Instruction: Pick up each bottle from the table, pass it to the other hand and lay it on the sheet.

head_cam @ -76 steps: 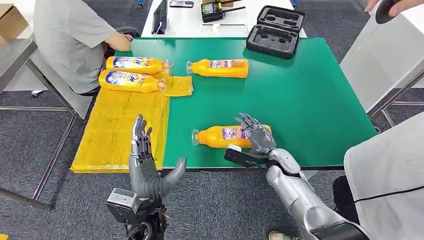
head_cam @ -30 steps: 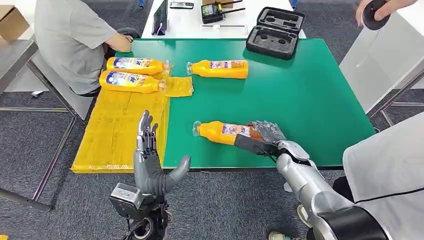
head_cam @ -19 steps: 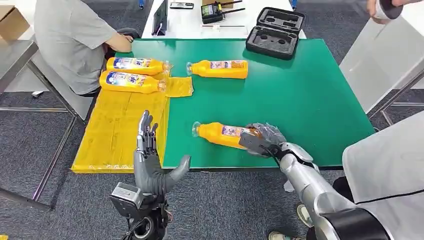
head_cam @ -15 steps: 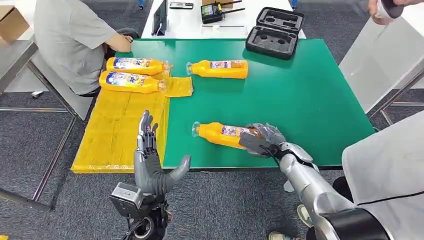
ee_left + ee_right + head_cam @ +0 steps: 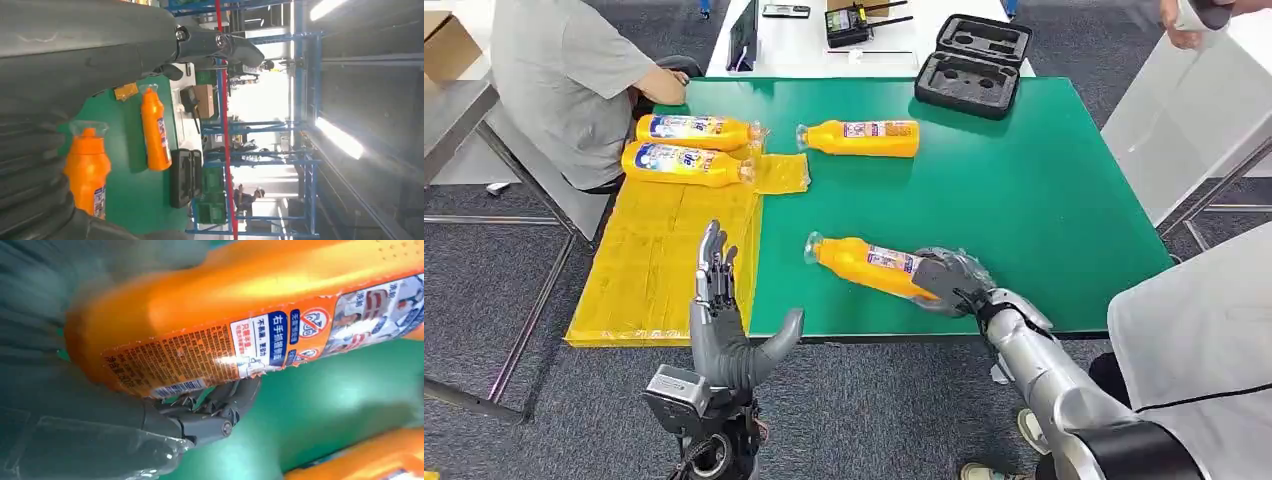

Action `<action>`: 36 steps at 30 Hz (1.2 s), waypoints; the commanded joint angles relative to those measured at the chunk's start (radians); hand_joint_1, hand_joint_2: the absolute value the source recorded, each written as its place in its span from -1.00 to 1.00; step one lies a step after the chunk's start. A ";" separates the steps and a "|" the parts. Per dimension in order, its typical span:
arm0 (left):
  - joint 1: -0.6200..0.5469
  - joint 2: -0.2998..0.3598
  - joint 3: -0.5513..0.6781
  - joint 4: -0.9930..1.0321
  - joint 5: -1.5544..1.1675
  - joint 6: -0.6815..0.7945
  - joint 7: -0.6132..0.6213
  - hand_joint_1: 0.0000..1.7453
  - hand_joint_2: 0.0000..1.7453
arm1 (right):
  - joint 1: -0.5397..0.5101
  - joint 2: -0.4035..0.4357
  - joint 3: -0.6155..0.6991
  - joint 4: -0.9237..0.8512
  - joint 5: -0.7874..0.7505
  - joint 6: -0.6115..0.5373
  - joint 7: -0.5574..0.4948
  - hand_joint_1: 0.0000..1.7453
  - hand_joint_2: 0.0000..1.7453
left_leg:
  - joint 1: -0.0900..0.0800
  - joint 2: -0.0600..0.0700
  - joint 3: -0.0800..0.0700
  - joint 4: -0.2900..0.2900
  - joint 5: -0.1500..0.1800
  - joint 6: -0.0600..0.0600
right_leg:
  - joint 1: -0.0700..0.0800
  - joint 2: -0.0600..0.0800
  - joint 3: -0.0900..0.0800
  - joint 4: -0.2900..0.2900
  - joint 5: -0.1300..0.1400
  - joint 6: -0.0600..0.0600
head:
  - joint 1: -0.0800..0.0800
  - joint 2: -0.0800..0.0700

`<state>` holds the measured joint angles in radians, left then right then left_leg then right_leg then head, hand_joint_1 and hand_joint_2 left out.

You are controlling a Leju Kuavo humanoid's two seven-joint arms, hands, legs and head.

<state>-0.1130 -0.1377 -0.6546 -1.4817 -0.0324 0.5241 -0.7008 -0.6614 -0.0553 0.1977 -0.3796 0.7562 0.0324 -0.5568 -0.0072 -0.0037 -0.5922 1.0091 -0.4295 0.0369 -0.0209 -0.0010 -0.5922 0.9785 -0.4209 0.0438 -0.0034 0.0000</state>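
Risk of bottle [image 5: 864, 264] slipping from right hand [image 5: 952, 282], gripping only its base at table's [image 5: 1044, 200] six o'clock edge, neck tilted toward ten o'clock; left hand [image 5: 724, 320] spread wide, waiting, sheet [image 5: 664, 255] at nine o'clock.

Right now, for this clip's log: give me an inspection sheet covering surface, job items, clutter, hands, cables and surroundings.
Surface: green table; yellow sheet on its left part, overhanging the near edge.
Job's things: two bottles on the sheet; one bottle lying on bare green at the far side; near bottle held at its base, cap pointing left.
Clutter: open black foam-lined case at the far edge.
Hands: right hand grips the near bottle, fingers wrapped under it; left hand raised, holding nothing.
Cables: black ones at both wrists.
Surroundings: seated person in grey at the far left; white side table; carpet.
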 commanded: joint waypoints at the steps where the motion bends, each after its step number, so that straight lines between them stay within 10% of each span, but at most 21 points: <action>1: -0.001 -0.018 0.059 0.035 0.044 -0.024 0.003 -1.00 1.00 | 0.020 0.058 -0.110 0.011 -0.116 0.035 -0.141 1.00 1.00 | 0.002 0.001 0.004 -0.001 -0.002 -0.004 | 0.002 0.000 0.004 -0.001 -0.001 -0.003 | 0.000 0.000; 16: 0.035 -0.074 0.195 0.053 0.079 -0.115 0.003 -1.00 1.00 | 0.104 0.057 -0.076 -0.159 -0.394 0.079 -0.141 1.00 1.00 | 0.001 0.000 -0.001 0.000 -0.001 -0.002 | 0.001 0.000 0.000 0.000 0.000 -0.002 | 0.000 0.000; 23: -0.069 -0.157 0.346 0.440 0.301 -0.331 0.003 -1.00 1.00 | 0.243 0.075 0.041 -0.487 -0.696 0.086 -0.141 1.00 1.00 | 0.001 -0.001 0.000 -0.001 -0.001 -0.002 | 0.001 -0.001 0.001 -0.001 -0.001 -0.002 | 0.000 0.000; 36: -0.066 -0.165 0.335 0.464 0.206 -0.415 0.003 -1.00 1.00 | 0.280 0.088 0.122 -0.578 -0.699 0.087 -0.141 1.00 1.00 | 0.001 0.001 0.000 0.000 -0.002 -0.002 | 0.001 0.000 0.000 0.000 -0.001 -0.002 | 0.000 0.000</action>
<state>-0.1432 -0.2784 -0.3666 -1.1226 0.1972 0.1537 -0.6985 -0.3647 0.0469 0.2503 -0.9156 0.0668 0.1133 -0.7000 -0.0071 -0.0039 -0.5950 1.0090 -0.4294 0.0368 -0.0209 -0.0012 -0.5944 0.9787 -0.4211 0.0437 -0.0034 0.0000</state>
